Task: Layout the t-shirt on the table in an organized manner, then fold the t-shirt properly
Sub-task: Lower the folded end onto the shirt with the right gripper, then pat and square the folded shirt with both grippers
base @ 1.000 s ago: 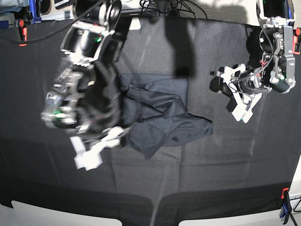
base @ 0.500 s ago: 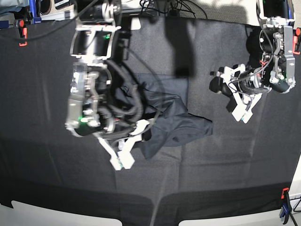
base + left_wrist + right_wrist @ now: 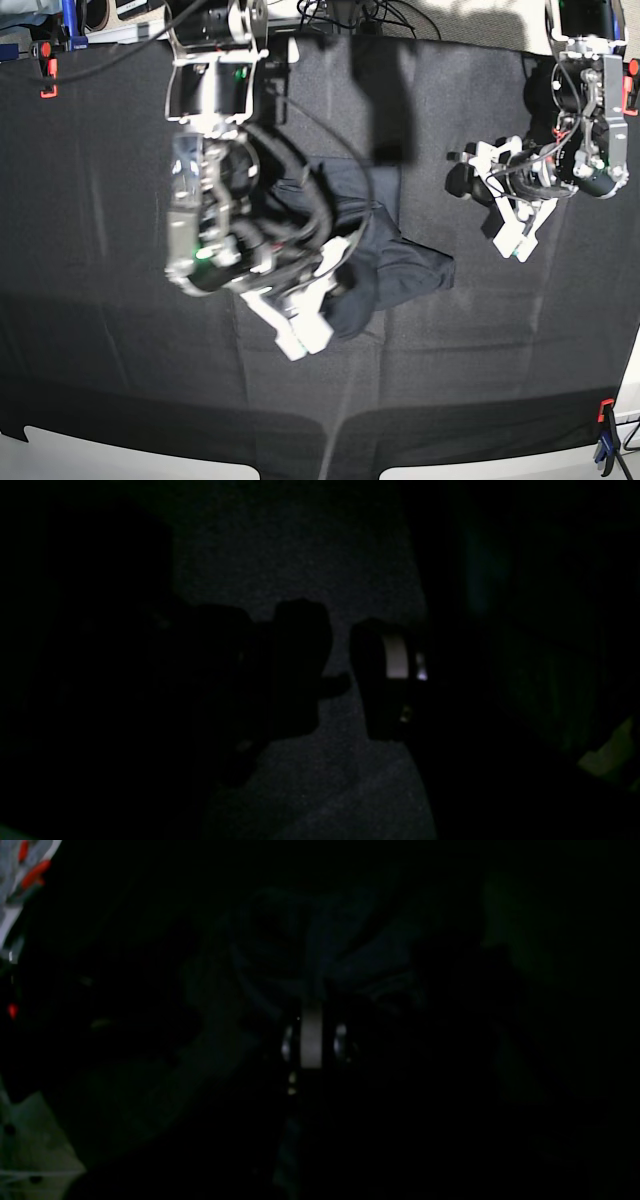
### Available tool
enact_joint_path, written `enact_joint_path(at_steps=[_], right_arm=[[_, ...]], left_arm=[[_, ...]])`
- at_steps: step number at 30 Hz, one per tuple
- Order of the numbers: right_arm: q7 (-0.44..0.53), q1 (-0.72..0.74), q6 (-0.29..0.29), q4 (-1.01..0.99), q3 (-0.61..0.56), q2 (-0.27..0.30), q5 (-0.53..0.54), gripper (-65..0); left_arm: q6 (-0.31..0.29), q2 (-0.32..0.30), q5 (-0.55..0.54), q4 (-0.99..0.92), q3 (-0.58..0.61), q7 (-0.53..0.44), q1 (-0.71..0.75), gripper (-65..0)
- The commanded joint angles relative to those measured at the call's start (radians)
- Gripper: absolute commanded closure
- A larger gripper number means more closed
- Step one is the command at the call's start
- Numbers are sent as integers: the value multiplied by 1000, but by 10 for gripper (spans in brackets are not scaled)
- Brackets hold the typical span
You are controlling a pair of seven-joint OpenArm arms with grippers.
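The dark t-shirt (image 3: 400, 265) lies crumpled in the middle of the table (image 3: 90, 330). My right gripper (image 3: 300, 335) is well above the shirt's lower left edge, its white fingers together. In the dim right wrist view the right gripper (image 3: 312, 1040) is shut, with t-shirt (image 3: 310, 960) folds bunched just beyond its tips. Whether cloth is pinched between them does not show. My left gripper (image 3: 515, 225) hovers to the right of the shirt, apart from it. In the left wrist view the left gripper (image 3: 340, 680) is open over bare black cloth.
Orange clamps sit at the table's far left corner (image 3: 46, 62) and near right corner (image 3: 605, 412). Cables and equipment (image 3: 350, 15) crowd the far edge. The white table edge (image 3: 120, 455) shows along the front.
My right arm swept rightward from the shirt's left side to its lower left edge, and its gripper closed. The shirt's lower left part bunched toward the right. The left arm stayed still.
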Motion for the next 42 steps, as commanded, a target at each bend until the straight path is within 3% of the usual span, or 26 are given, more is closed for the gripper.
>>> enact_joint_path(at_steps=[1,3,5,8,11,13,24,32,42], right_arm=[[16,17,40,19,-19,-7,23,0],[16,6,44,20,-55,-7,23,0],[16,-12,45,24,-95,-7,23,0],[16,-53,57,43,-156,-7,23,0],[16,-100,61,77,-214,-7,22,0],[16,-131,61,103,-249,-3,21,0],[16,-238,61,227,-349,135,23,0],[13,-238,61,229,-349,142,23,0],[7,-244,61,229,-353,190,39,0]], left_arm=[[3,-8,-11,18,-5,-15,-16,-269],[3,-9,8,18,-5,-14,-16,-269],[10,-8,97,18,-5,-13,-16,-269],[102,-9,267,18,-5,-14,-16,-269],[134,-8,336,18,-5,-15,-16,-269],[134,-8,336,18,-5,-15,-16,-269],[134,-8,335,18,-5,-15,-16,-269],[134,-8,335,18,-5,-42,-16,-269],[134,-8,336,18,-5,-57,-16,-269]])
